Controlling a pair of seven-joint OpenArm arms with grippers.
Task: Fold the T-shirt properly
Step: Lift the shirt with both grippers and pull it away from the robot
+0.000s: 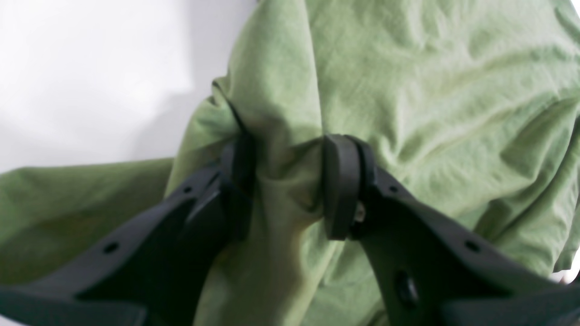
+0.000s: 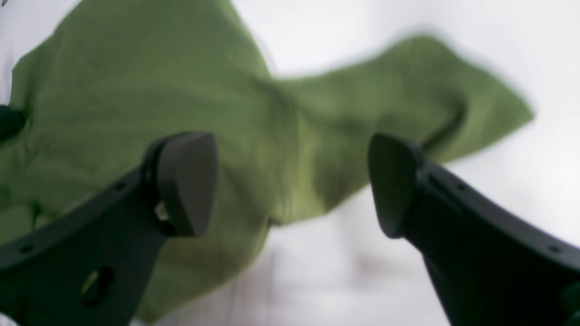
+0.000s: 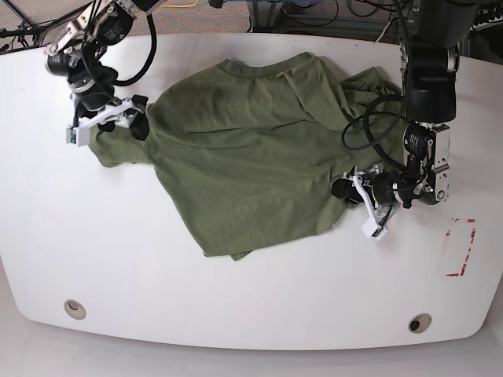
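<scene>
The olive-green T-shirt (image 3: 251, 149) lies spread and wrinkled across the middle of the white table (image 3: 236, 298), collar toward the far edge. My left gripper (image 1: 290, 185) is shut on a bunched fold of the shirt, with cloth squeezed between both pads. In the base view the left gripper (image 3: 351, 204) sits at the shirt's right edge. My right gripper (image 2: 290, 185) is open, hovering over the shirt's sleeve (image 2: 408, 90) with nothing between its fingers. Seen from the base, the right gripper (image 3: 118, 126) is at the shirt's left sleeve (image 3: 114, 149).
A red-outlined rectangle (image 3: 458, 247) is marked on the table at the right. Two round holes (image 3: 75, 308) (image 3: 419, 323) sit near the front edge. Cables (image 3: 314, 12) run behind the far edge. Bare white table surrounds the shirt.
</scene>
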